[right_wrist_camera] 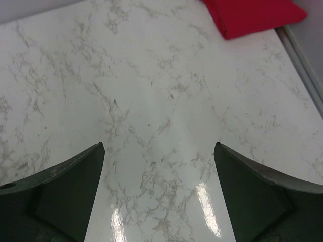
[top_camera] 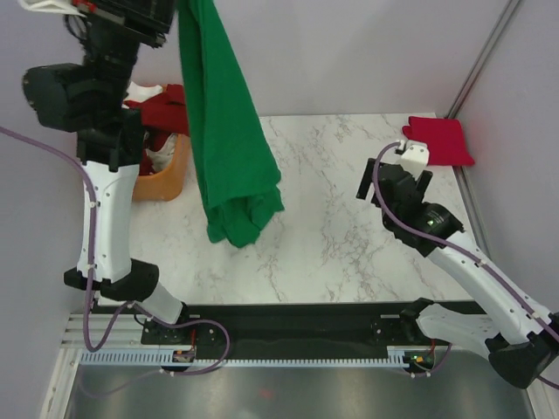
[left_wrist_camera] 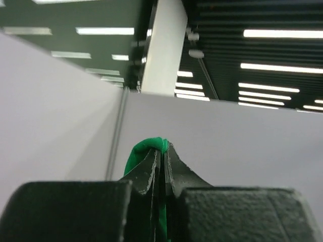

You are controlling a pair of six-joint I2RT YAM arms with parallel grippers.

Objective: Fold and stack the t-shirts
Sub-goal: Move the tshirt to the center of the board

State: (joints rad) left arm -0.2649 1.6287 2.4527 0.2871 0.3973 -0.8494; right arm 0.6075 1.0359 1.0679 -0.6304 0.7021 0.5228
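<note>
A bright green t-shirt [top_camera: 223, 131] hangs full length from my left gripper [top_camera: 179, 10], raised high at the back left. Its bunched lower end rests on the marble table [top_camera: 349, 236]. In the left wrist view the left gripper [left_wrist_camera: 164, 151] is shut on a fold of the green t-shirt [left_wrist_camera: 146, 148], which bulges over the fingertips. A bright red t-shirt [top_camera: 439, 140] lies folded at the far right corner. My right gripper [top_camera: 397, 175] hovers open just short of it. In its wrist view the right gripper [right_wrist_camera: 158, 145] holds nothing over bare marble, with the red t-shirt [right_wrist_camera: 250, 15] ahead to the right.
An orange basket [top_camera: 166, 179] stands at the back left beside the left arm, holding a dark red shirt [top_camera: 166, 109] and a white shirt [top_camera: 144, 90]. Grey walls close the back and right; a metal rail [right_wrist_camera: 303, 65] runs along the table's right edge.
</note>
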